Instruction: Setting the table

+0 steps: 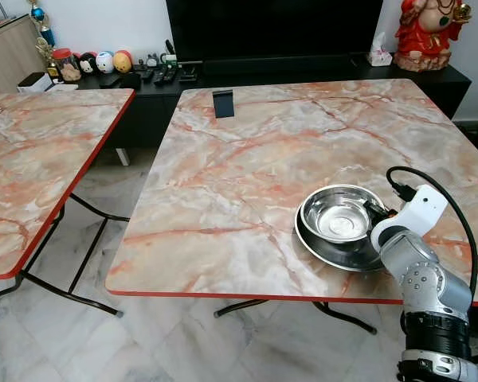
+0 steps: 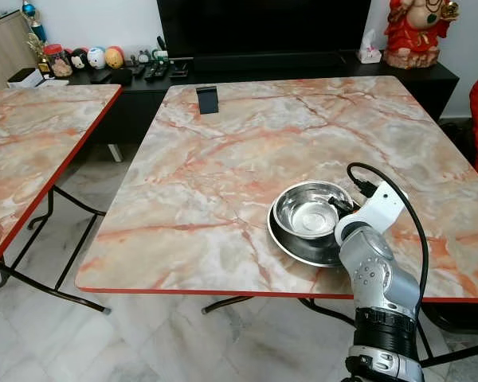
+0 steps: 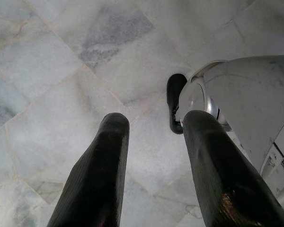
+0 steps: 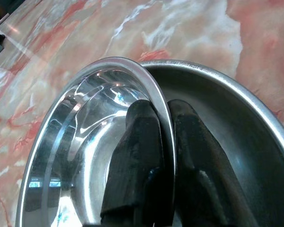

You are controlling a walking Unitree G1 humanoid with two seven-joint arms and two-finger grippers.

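Our right claw [image 4: 154,156] is clenched on the rim of the steel bowl [image 1: 338,215], one finger inside the wall and one outside, as the right wrist view shows plainly. The bowl sits nested in a wider steel plate [image 1: 358,256], tipped slightly, and the pair lies near the front edge of the marble surface [image 1: 247,159], at about five o'clock from its centre. From the claw, the bowl's body lies at roughly ten o'clock, away from the arm and toward the middle of the surface; the grip is on the bowl's near-right rim. Being round, the bowl has no long axis to mind, so we judge the coming move turns on lifting that rim clear of the plate's lip before carrying it anywhere, or the plate may drag along. The right arm is much the nearer. Our left claw [image 3: 154,165] hangs idle over the tiled floor [image 3: 61,61], its fingers parted and holding nothing. A dark phone stand [image 1: 223,103] sits at the far edge, at eleven o'clock.
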